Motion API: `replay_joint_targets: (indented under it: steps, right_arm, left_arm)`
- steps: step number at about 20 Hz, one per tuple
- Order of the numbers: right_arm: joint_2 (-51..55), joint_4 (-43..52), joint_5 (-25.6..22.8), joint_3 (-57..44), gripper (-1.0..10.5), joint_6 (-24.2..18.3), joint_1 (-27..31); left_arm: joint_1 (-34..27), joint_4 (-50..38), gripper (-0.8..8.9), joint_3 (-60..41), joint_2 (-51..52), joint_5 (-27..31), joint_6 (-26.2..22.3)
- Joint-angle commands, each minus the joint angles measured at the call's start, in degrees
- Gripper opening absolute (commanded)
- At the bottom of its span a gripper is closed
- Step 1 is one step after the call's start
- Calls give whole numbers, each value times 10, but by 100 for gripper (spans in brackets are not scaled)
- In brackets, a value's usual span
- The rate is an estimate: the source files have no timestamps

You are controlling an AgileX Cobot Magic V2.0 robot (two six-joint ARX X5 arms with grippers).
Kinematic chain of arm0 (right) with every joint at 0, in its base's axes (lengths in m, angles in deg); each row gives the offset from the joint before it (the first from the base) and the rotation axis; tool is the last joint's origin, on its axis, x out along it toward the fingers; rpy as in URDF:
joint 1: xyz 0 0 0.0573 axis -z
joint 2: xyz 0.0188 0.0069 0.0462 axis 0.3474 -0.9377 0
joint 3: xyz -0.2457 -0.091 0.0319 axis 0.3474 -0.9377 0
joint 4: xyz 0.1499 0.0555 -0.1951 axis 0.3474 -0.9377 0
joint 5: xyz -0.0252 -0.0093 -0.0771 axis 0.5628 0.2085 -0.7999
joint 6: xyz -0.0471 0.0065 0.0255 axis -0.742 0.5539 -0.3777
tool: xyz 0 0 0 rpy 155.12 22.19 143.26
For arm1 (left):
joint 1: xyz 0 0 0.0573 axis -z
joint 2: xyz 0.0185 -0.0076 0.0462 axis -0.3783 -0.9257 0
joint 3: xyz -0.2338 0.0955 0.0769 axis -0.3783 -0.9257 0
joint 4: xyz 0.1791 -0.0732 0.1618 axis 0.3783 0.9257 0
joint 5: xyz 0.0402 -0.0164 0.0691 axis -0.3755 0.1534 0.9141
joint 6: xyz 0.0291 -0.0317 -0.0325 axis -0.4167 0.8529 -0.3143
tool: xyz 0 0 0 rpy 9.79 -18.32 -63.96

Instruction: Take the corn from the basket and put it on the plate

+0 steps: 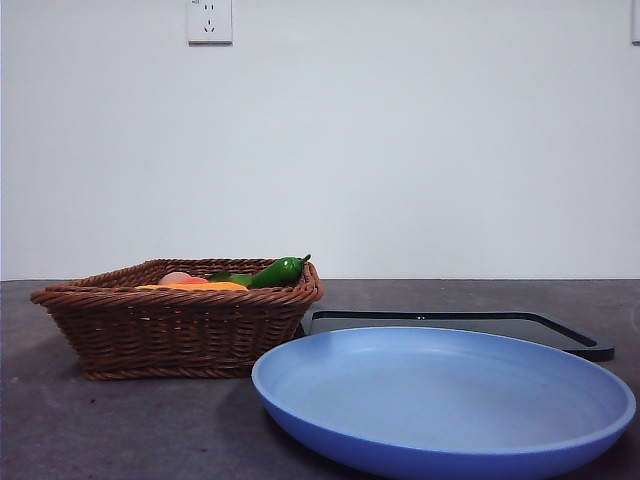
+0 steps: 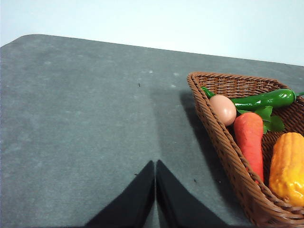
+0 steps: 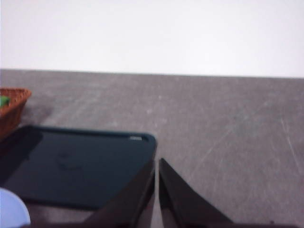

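The brown wicker basket stands at the left of the front view. Inside it lies the corn, an orange-yellow cob, whose top just shows over the rim. The light-blue plate sits near and to the right of the basket. My left gripper is shut and hovers over bare grey table beside the basket, holding nothing. My right gripper is shut too, above the table at the edge of the black tray; a sliver of the plate shows there.
In the basket also lie a green pepper, an egg and an orange carrot. A flat black tray lies behind the plate. A wall socket is on the white wall.
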Motion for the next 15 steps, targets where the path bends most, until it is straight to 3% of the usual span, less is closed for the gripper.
replay_joint_targets:
  steps: [1,5,9,15]
  right_arm:
    - [0,25,0,-3,3,29,0]
    - [0,45,0,-3,3,60,0]
    - [0,47,0,-1,3,65,0]
    - [0,47,15,0,3,129,0]
  left_arm:
    - [-1,4,8,-14,0,-1,8]
    - [-1,4,8,-14,0,-1,49]
    - [-1,4,8,-14,0,-1,64]
    - [-1,4,7,3,0,-1,134]
